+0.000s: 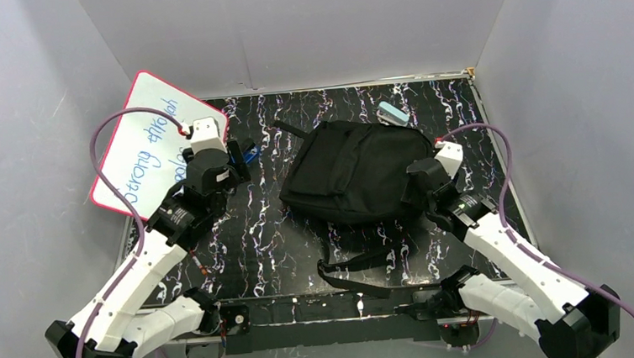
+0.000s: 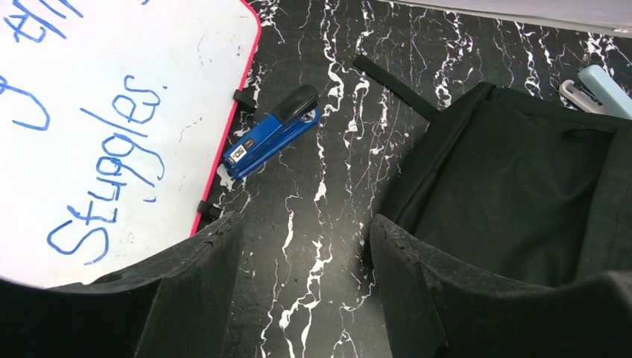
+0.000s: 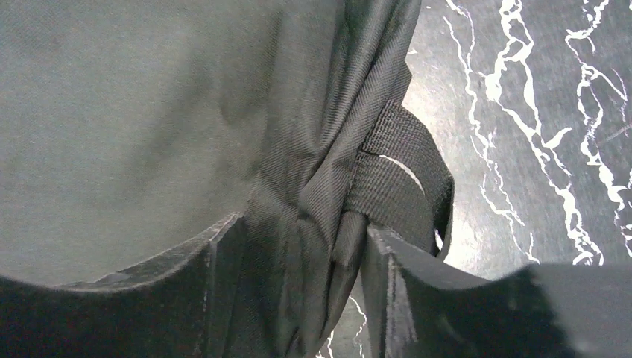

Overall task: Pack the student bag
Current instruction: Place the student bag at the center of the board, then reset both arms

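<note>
Student bag (image 1: 351, 172), black and soft, lies flat at the middle of the marbled surface (image 1: 301, 239), slightly to the right. Its long axis runs roughly left to right in the top view, and its straps (image 1: 349, 265) trail toward the near edge. The right tool (image 3: 294, 224) is at the bag's right edge, with its jaws apart and astride a fold of fabric and a webbing loop (image 3: 402, 171). The fold looks loose rather than pinched. The left tool (image 2: 304, 224) hangs open and empty over bare surface, left of the bag and apart from it. A blue stapler (image 2: 272, 142) lies just ahead of it beside the whiteboard (image 2: 112, 112). A pale blue object (image 1: 392, 113) rests past the bag's far edge. The right arm is the nearer one, so any lift of the opening probably falls to it, while the left arm would fetch items.
</note>
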Robot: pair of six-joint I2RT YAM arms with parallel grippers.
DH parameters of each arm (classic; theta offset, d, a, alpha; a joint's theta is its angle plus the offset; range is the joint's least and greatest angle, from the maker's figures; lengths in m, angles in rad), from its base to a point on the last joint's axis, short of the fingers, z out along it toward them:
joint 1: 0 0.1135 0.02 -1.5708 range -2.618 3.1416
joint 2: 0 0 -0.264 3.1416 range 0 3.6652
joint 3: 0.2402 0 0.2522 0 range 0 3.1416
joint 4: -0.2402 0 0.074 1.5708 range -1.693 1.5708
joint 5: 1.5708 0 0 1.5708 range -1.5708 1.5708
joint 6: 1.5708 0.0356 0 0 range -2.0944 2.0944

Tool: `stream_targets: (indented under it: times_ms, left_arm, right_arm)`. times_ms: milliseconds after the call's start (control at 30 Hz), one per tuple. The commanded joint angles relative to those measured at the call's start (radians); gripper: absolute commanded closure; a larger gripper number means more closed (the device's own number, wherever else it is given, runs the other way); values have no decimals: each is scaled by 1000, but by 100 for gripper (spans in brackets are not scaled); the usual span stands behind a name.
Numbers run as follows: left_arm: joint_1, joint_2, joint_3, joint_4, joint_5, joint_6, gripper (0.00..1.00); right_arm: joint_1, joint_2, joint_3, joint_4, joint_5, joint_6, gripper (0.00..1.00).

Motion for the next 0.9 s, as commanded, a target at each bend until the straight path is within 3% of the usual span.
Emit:
stream_targets:
  times_ms: [0, 100, 267, 433, 533, 567, 667, 867]
  left_arm:
    - [-1, 7, -1, 26, 16, -9, 39]
    - [-1, 11, -12, 38, 39, -7, 38]
    - [-1, 39, -25, 80, 93, -8, 37]
    - [-1, 44, -39, 129, 122, -18, 34]
    - [-1, 26, -62, 160, 127, -9, 25]
    - [-1, 21, -66, 162, 116, -9, 20]
    - [-1, 16, -74, 155, 72, -4, 15]
    - [-1, -7, -87, 102, -48, -24, 14]
  right_arm:
    - [10, 3, 115, -24, 84, 2, 31]
    - [10, -57, 167, -34, 133, -56, 22]
    - [10, -143, 230, 42, 124, -183, 20]
    - [10, -246, 154, 271, -33, -399, 18]
    - [10, -316, 88, 377, -101, -458, 11]
    - [10, -337, 70, 404, -117, -470, 9]
    - [10, -385, 43, 438, -121, -494, 2]
    - [10, -456, 39, 402, -45, -530, 1]
